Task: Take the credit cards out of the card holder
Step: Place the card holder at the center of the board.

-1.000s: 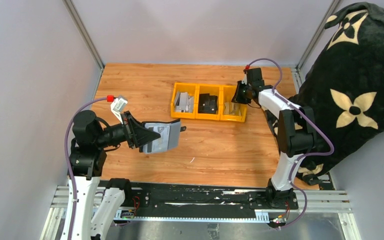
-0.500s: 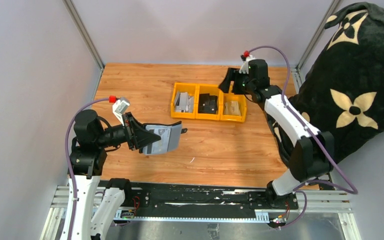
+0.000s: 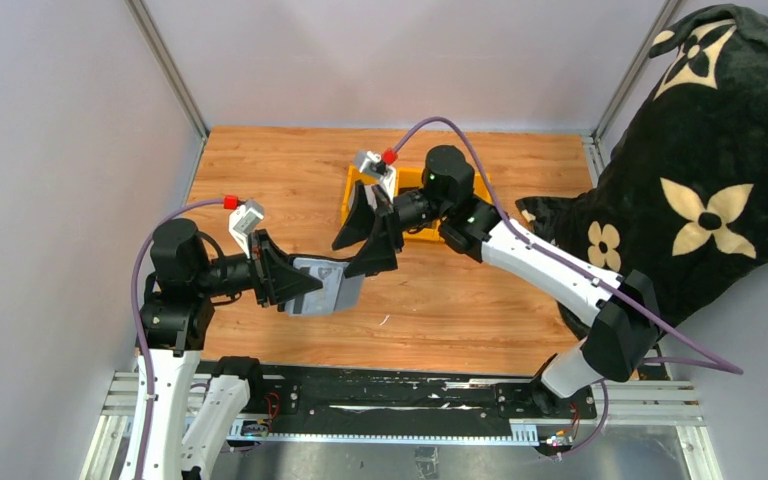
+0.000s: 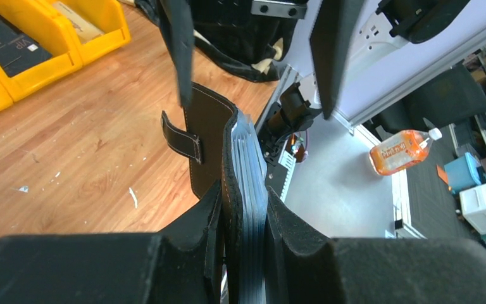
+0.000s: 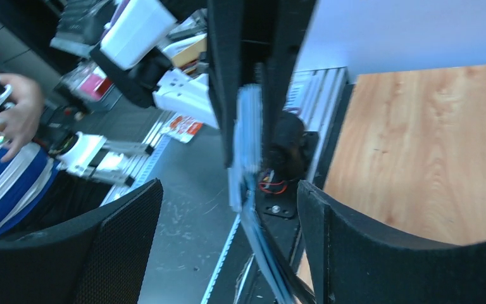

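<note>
Left gripper (image 3: 296,285) pinching card holder (image 3: 336,284) holding credit cards (image 4: 252,183); right gripper (image 3: 348,258) spread, jaws flanking holder's far end.

Yellow bins (image 4: 33,71) are sitting on the wooden desk (image 3: 260,170). A black blanket (image 3: 720,150) with pale flowers is lying at its right side. An orange bottle (image 4: 400,151) is lying on the floor.

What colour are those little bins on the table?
The bins are yellow, clearest in the left wrist view.

Pincer (image 5: 229,190) spread wide — card holder (image 5: 248,142) edge-on between.
</note>
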{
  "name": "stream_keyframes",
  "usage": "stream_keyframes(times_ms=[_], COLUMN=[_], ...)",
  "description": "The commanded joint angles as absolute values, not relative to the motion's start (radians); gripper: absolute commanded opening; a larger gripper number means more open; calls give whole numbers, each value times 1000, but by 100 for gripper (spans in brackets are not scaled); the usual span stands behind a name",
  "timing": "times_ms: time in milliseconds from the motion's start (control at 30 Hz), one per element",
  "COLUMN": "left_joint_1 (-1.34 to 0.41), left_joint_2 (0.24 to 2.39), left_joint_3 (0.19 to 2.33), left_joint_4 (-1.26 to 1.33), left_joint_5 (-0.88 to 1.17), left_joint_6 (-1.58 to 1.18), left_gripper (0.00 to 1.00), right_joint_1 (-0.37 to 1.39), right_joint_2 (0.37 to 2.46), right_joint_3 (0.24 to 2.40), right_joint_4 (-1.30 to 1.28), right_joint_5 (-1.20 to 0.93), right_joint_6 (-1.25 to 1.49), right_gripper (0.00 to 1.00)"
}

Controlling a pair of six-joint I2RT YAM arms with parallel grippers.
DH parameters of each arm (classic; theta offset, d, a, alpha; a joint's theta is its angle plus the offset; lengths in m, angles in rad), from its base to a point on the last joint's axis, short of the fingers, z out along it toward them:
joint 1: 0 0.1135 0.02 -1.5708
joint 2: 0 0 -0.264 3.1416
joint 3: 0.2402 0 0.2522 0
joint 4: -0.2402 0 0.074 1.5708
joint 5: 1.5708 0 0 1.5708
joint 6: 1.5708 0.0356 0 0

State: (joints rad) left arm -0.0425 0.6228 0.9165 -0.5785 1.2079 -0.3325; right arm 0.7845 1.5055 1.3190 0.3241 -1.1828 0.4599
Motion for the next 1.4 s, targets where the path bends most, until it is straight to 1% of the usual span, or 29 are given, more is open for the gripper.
stream_keyframes(times_ms=[0, 67, 167, 200, 400, 467, 567, 600, 633, 667, 700, 733, 767, 833, 867, 900, 1000, 1100, 1200, 1367], left_joint_1=[-43, -41, -41, -41, -42, -41, -41, -42, -41, -41, -41, -41, -42, -41, -42, -42, -43, -57, -74, -115], left_joint_2=[620, 618, 617, 617, 644, 651, 654, 654, 653, 649, 642, 637, 641, 670, 683, 693, 723, 725, 722, 859], left_joint_3=[946, 951, 961, 963, 1006, 1010, 1010, 1007, 1003, 997, 990, 984, 984, 988, 989, 989, 981, 975, 963, 970], left_joint_4=[-629, -649, -668, -677, -794, -799, -801, -801, -802, -805, -806, -806, -806, -805, -805, -805, -805, -805, -805, -810], left_joint_5=[1257, 1262, 1257, 1253, 1208, 1188, 1149, 1127, 1103, 1068, 1050, 1004, 964, 989, 987, 979, 1007, 1026, 1023, 1035], left_joint_6=[-253, -229, -200, -186, -40, -20, 11, 29, 44, 69, 87, 100, 93, 98, 99, 98, 97, 92, 85, 92], left_gripper=[20, 21, 23, 24, 25, 25, 25, 25, 29, 41, 47, 56, 60, 71, 74, 75, 73, 69, 66, 58], right_joint_1=[837, 856, 884, 891, 899, 899, 899, 899, 899, 899, 899, 899, 899, 899, 899, 900, 903, 904, 904, 904], right_joint_2=[1525, 1526, 1529, 1528, 1498, 1490, 1500, 1506, 1510, 1515, 1524, 1537, 1550, 1580, 1593, 1603, 1606, 1585, 1577, 1612], right_joint_3=[1332, 1322, 1338, 1346, 1299, 1282, 1295, 1298, 1297, 1294, 1293, 1293, 1293, 1287, 1280, 1274, 1249, 1235, 1216, 1128], right_joint_4=[360, 316, 134, 74, -56, -69, -103, -110, -103, -79, -68, -57, -35, 22, 58, 90, 193, 236, 297, 536], right_joint_5=[-1306, -1305, -1267, -1244, -1152, -1101, -1063, -1043, -1010, -965, -908, -845, -788, -705, -677, -657, -608, -539, -531, -557], right_joint_6=[448, 409, 277, 219, 142, 140, 147, 154, 169, 201, 224, 254, 301, 374, 408, 437, 494, 503, 528, 638], right_gripper=[81, 82, 82, 79, 58, 50, 34, 30, 25, 16, 4, 0, 0, 0, 0, 0, 0, 0, 0, 0])
